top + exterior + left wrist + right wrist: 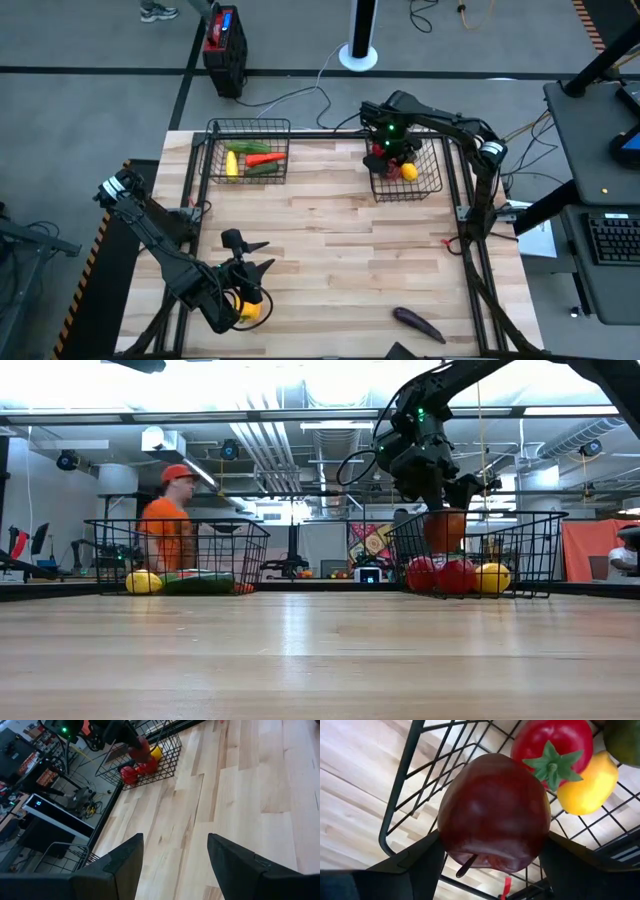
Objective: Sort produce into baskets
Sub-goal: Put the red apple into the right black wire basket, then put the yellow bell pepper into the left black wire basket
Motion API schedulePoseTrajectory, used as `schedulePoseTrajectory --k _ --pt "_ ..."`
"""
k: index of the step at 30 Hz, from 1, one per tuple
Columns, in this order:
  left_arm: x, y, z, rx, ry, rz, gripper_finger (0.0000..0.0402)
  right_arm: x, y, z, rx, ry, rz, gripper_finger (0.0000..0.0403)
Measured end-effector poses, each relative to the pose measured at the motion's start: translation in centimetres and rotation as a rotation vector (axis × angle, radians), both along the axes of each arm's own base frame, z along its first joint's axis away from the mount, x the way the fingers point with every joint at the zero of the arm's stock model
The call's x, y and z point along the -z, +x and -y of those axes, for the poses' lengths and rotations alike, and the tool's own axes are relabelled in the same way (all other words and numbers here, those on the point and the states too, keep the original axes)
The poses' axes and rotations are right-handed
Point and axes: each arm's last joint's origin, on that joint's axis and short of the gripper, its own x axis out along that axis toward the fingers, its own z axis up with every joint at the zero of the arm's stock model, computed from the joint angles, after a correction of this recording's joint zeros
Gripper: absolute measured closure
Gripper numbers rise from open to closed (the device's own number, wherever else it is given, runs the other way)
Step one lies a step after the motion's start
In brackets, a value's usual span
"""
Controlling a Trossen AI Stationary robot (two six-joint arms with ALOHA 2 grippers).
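Note:
My right gripper (392, 152) is over the right black wire basket (432, 182) at the table's far right, shut on a dark red round fruit (492, 812). Below it in the basket lie red tomatoes (440, 575) and a yellow lemon (492, 577). The left basket (212, 152) at the far left holds a yellow piece, an orange carrot and green cucumbers (262, 168). My left gripper (175, 865) is open and empty above the table's near left part (255, 256). A purple eggplant (418, 322) lies near the table's near edge. My right gripper pinches the dark red fruit by two opposite sides (445, 835) between its two fingers (415, 865), coming from above and pointing down. The fruit's stem end (467, 865) faces back toward the gripper. The fruit hangs clear (445, 530), just inside the basket's top, above the tomatoes.
A small yellow piece (248, 310) shows by my left arm's wrist at the near left. A red-and-black box (224, 45) stands on the floor beyond the table. A person in orange (165, 525) is in the room behind. Bare wood lies between the baskets and across the middle.

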Motion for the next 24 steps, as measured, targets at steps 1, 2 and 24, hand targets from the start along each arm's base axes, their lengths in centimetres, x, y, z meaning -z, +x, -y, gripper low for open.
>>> schedulePoseTrajectory --k 1,2,24 --pt "0.0 0.0 0.0 0.0 0.0 0.0 0.0198 0.0 0.01 0.01 -0.001 -0.003 0.0 0.0115" --pt "0.0 0.0 0.0 0.0 0.0 0.0 0.0198 0.01 0.01 0.03 -0.002 -0.006 -0.001 0.0113" --pt "0.0 0.01 0.0 -0.008 -0.015 0.01 0.0198 0.04 0.27 0.13 -0.056 -0.002 0.056 0.007"
